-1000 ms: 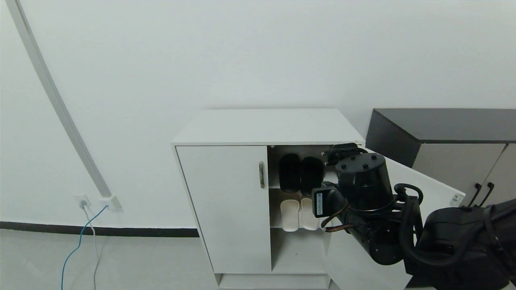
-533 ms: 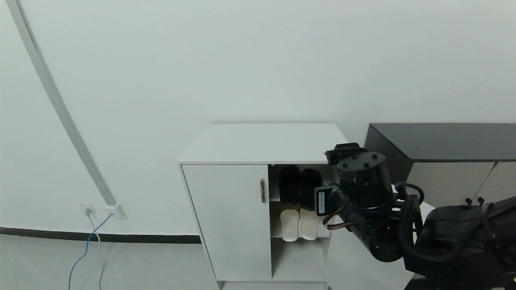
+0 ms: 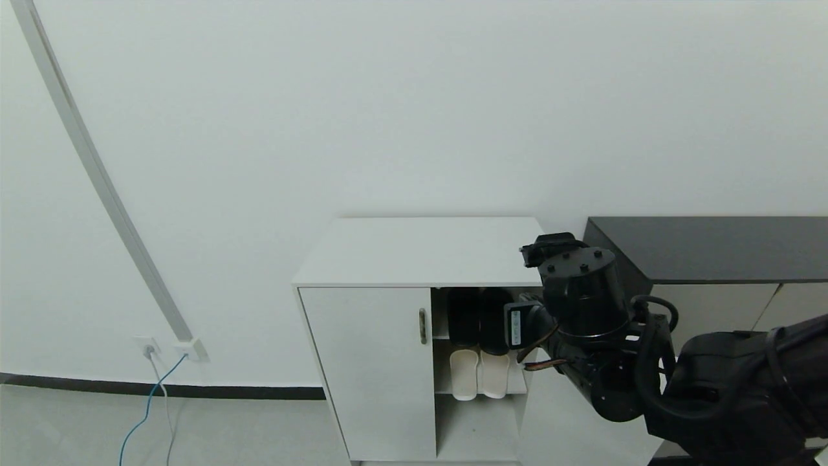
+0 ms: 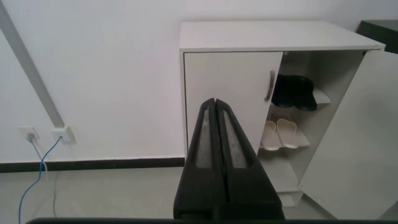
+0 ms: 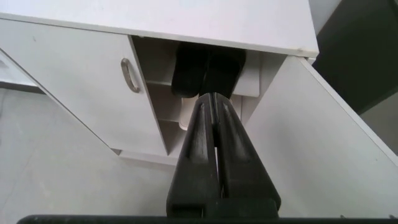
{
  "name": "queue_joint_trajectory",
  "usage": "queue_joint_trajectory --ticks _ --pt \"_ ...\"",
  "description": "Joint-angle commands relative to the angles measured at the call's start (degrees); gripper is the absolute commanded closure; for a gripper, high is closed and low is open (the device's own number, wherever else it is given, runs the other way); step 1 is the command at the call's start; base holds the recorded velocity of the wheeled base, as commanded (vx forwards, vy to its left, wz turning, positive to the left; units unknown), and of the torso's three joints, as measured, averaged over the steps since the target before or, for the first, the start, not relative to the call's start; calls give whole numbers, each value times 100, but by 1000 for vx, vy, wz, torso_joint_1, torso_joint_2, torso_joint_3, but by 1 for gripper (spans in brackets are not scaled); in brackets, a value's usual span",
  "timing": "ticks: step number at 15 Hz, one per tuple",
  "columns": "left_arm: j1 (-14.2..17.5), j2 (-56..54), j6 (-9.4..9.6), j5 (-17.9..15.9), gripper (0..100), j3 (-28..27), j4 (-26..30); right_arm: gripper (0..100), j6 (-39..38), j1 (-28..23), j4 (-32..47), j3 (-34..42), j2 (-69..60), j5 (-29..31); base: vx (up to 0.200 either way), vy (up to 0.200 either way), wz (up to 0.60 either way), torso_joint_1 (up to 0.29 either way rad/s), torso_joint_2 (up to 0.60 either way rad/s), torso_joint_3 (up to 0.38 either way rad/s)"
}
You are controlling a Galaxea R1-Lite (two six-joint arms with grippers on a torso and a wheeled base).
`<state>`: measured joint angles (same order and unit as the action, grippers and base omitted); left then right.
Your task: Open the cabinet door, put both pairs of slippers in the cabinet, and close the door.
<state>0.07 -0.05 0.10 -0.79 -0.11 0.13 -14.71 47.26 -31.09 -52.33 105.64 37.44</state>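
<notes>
Right wrist view: the right gripper (image 5: 214, 98) is seen with its two long black tapered fingers pressed flat together, nothing between them. It is held in front of the open right half of the cabinet (image 3: 420, 249) and points towards the upper shelf. The left gripper (image 4: 214, 104), of the same wedge shape, is likewise pressed together and empty, and is held well back from the cabinet front.

The right door (image 5: 311, 137), a smooth matte white panel, is swung outward. The left door (image 3: 365, 369) is shut flush and carries a slim curved metal handle (image 3: 422, 325) at its inner edge.

Inside, the rounded black slippers (image 3: 475, 317) are set side by side on the upper shelf. The white slippers (image 3: 479, 374), with a soft moulded look, are laid as a pair on the shelf below. The lowest compartment holds nothing.

Just beside the cabinet a dark boxy sideboard (image 3: 711, 249) is placed. Farther off, a pale flat conduit (image 3: 97, 175) is run down the plain white wall (image 3: 414, 97) to the sockets (image 3: 149, 346). From there a blue cable (image 3: 145, 408) is trailed to the grey floor.
</notes>
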Motion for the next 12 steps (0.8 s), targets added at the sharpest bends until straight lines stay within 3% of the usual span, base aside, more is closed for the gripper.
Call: queue_joint_trajectory --ticks 1,5,10,12 --pt "1 5 -1 0 100 2 -5 100 4 11 -3 13 9 -17 0 0 0 0 0 0" --pt "1 5 -1 0 100 2 4 100 -5 11 -3 39 9 -26 0 0 0 0 0 0" --pt "1 5 -1 0 100 2 -5 100 4 2 -91 65 9 -96 0 0 -600 2 0 1" --pt "1 5 -1 0 100 2 4 100 21 -33 -91 74 9 -96 0 0 0 0 0 0"
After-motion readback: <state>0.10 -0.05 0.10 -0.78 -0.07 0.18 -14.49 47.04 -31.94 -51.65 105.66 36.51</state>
